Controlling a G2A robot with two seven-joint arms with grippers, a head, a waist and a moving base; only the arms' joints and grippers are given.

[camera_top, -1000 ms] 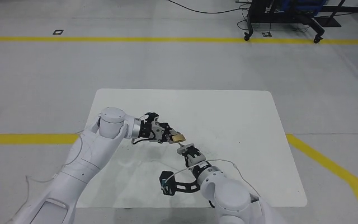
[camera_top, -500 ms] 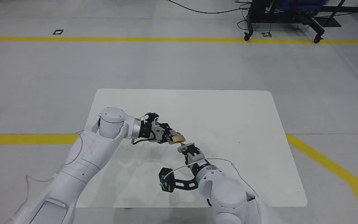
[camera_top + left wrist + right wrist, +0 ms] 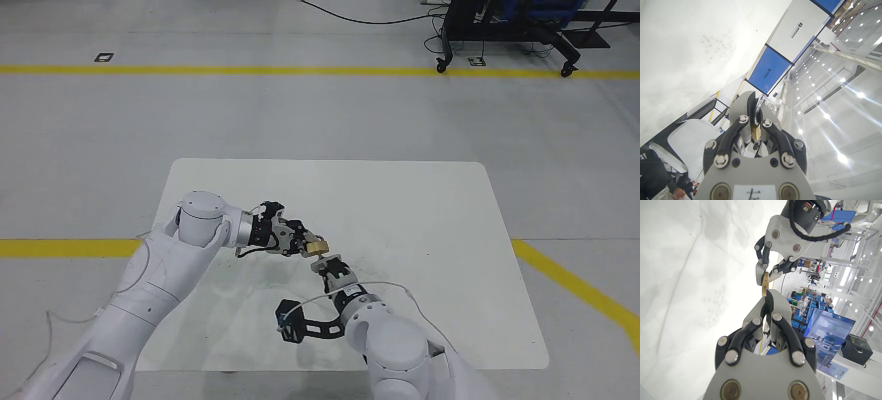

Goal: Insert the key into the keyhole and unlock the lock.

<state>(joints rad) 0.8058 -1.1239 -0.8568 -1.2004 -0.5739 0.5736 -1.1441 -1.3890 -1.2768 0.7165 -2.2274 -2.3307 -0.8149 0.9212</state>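
Padlock: a small brass padlock (image 3: 317, 245) is held up off the white table (image 3: 430, 200), over its middle-left part and between the two grippers
Left gripper: the left gripper (image 3: 757, 106) is clamped on the padlock, with a finger pressed against each side of the brass body
Shackle: the silver shackle (image 3: 761, 101) shows between the left gripper's fingertips at their far end
Right gripper: the right gripper (image 3: 768, 296) is closed down to a thin slit, its ribbed pads pinching the key
Key: the key (image 3: 764, 292) sticks out just past the right gripper's fingertips, in line with the padlock; its end touches the lock body, but how far it sits in the keyhole cannot be told
Arms: the left arm comes in from the table's left side and the right arm from its near edge; the grippers are almost tip to tip, with lock and key between them
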